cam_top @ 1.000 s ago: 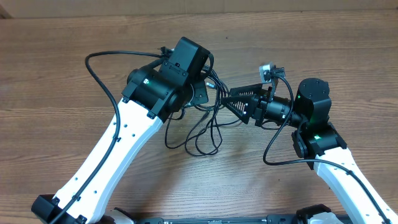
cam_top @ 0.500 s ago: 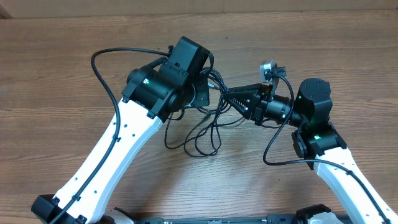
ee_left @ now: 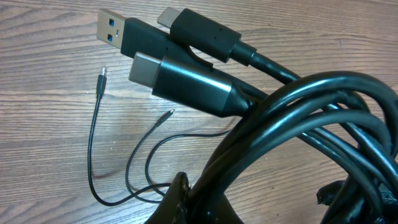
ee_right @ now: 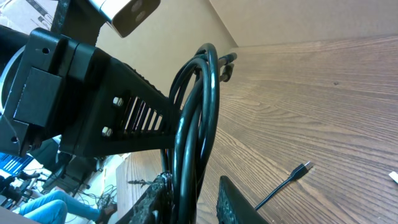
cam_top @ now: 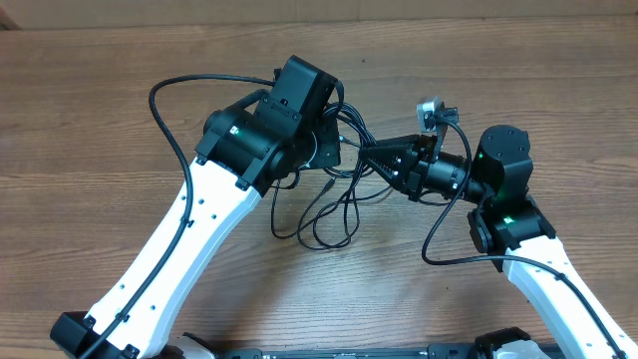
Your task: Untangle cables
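Cables, a thick black bunch of them, hang between my two arms over the wooden table, about mid-table in the overhead view. My left gripper is clamped on the bunch. Its wrist camera shows the cords rising past one finger and crowding close to the lens, lifted off the wood. Three connectors stick out of the bunch at upper left, side by side: a USB-A plug with a blue insert, a small rounded plug just above it, and a flat metal plug just below. Under them two far thinner cords lie on the table, their tiny tips apart from each other. My right gripper meets the bunch from the opposite side, and the looped cables stand upright between its fingers. The left-hand finger sits against the cords, while the right-hand finger is just beside them with a sliver of wood showing between. I read those jaws as narrowly apart around the loop, not pinched on it. In the overhead view the slack of the cables trails in loops toward the arm bases. A lone plug lies on the wood, off to the right in the right wrist view.
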